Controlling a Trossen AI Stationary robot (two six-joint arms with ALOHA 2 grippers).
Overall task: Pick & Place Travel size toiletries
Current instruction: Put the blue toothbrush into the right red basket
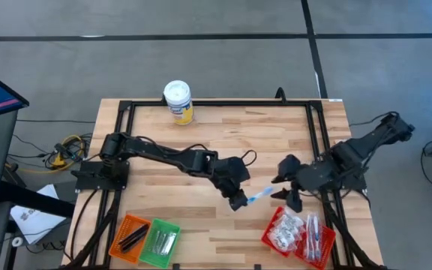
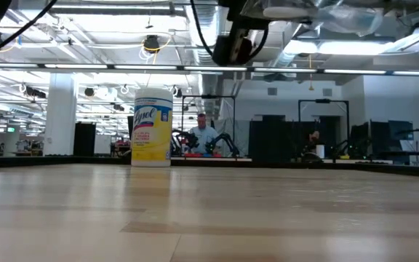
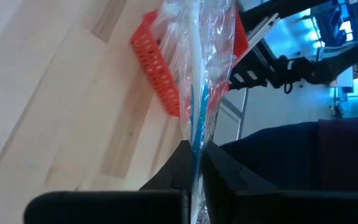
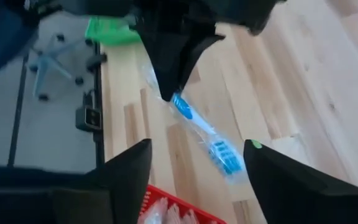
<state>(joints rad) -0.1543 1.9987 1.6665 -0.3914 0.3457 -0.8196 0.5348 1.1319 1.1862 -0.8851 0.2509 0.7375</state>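
Note:
A blue-and-white toothbrush in a clear wrapper (image 1: 259,196) hangs in the air between the two arms. My left gripper (image 1: 236,199) is shut on one end of it over the near middle of the table. The toothbrush's free end points toward my right gripper (image 1: 286,186). That gripper is open a short way to the right, its fingers (image 4: 129,171) spread in front of the toothbrush (image 4: 205,132) without touching it. More wrapped toiletries lie in the red basket (image 1: 298,234). My left gripper (image 3: 194,163) pinches the wrapped toothbrush by one end (image 3: 196,148) between its two fingers, wrapper and handle together. The toothbrush runs on straight out beyond the fingertips, along the fingers. It is lifted clear of the table, and its free end (image 3: 194,25) reaches toward my right gripper.
An orange basket (image 1: 130,236) and a green basket (image 1: 160,241) stand at the near edge on the left, both holding items. The red basket (image 3: 157,68) stands at the near right. A white-lidded yellow canister (image 1: 178,101) stands at the far edge. Bare wood lies between.

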